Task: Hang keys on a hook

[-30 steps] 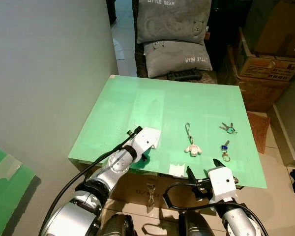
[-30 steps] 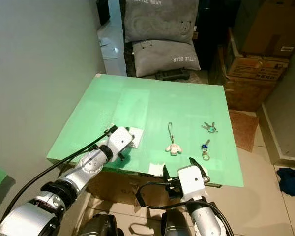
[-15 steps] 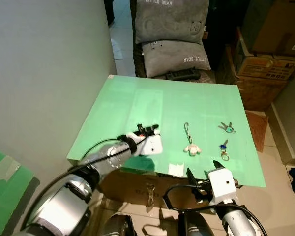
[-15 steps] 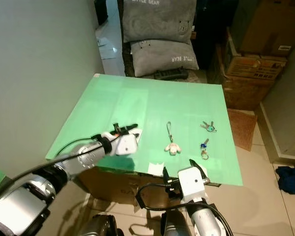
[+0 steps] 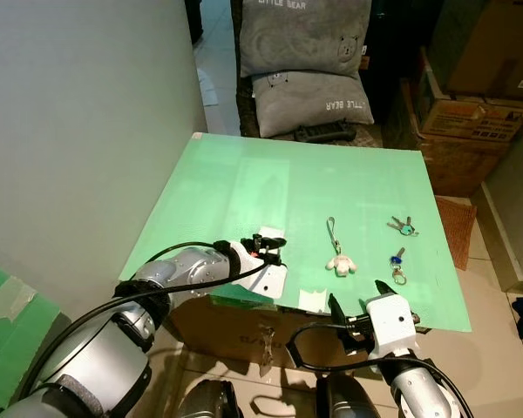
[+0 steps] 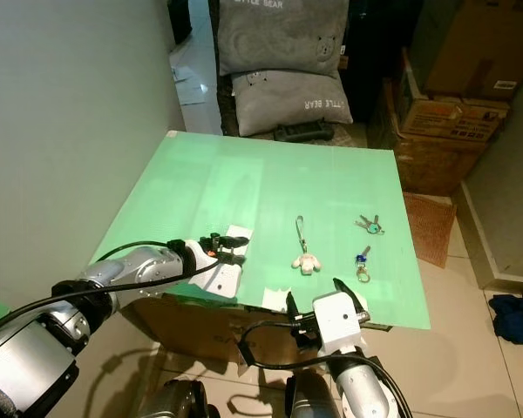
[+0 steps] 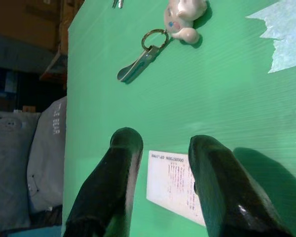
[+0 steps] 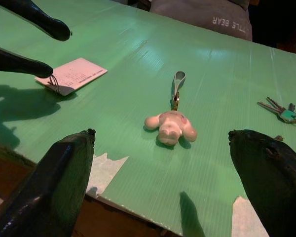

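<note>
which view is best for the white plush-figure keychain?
Right wrist view: the white plush-figure keychain sits centre frame, close, with its grey-green loop strap and ring clear on the green table. Left wrist view catches it at the frame edge. Both eye views show it small, between the two arms.
</note>
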Controlling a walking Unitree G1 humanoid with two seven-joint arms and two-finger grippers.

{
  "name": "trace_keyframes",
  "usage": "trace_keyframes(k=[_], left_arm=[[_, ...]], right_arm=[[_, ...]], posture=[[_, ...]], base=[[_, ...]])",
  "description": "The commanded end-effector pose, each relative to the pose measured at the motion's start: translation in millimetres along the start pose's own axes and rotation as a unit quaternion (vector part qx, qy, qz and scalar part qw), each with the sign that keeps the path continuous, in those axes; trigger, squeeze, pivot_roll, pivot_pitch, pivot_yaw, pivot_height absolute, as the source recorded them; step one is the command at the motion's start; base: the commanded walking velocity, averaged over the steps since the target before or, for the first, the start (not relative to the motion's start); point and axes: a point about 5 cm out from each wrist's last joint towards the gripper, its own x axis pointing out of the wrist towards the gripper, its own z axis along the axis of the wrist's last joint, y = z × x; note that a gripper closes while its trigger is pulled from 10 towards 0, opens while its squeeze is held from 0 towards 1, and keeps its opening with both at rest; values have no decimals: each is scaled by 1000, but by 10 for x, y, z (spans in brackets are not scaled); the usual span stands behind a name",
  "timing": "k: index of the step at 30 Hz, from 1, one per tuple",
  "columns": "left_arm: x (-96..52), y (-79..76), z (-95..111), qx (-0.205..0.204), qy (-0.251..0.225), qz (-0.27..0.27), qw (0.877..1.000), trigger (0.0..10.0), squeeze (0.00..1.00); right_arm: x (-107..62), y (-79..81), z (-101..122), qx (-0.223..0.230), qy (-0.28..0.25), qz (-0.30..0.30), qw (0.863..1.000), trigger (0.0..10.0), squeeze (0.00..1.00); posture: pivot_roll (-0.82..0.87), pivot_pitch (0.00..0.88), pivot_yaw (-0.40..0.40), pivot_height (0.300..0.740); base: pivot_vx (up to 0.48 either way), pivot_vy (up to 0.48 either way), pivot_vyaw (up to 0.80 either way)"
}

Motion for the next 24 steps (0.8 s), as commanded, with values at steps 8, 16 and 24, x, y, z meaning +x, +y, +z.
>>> trace_keyframes(k=[8, 16, 24], left_arm=[[66, 106, 1, 49, 25, -14, 998, 10000, 0], [112, 112, -3, 64, 47, -28, 996, 10000, 0], [125, 102, -13, 87, 59, -63, 992, 10000, 0]], right_arm=[[-20, 30, -9, -3, -1, 4, 1000, 10000, 0], [-25, 43, -11, -1, -1, 4, 1000, 10000, 0], [-18, 53, -10, 0, -1, 3, 1000, 10000, 0]], posture=[[-203, 100, 73, 682], [-204, 100, 77, 682], [-204, 98, 81, 682]], base=[[0, 0, 0], [0, 0, 0], [0, 0, 0]])
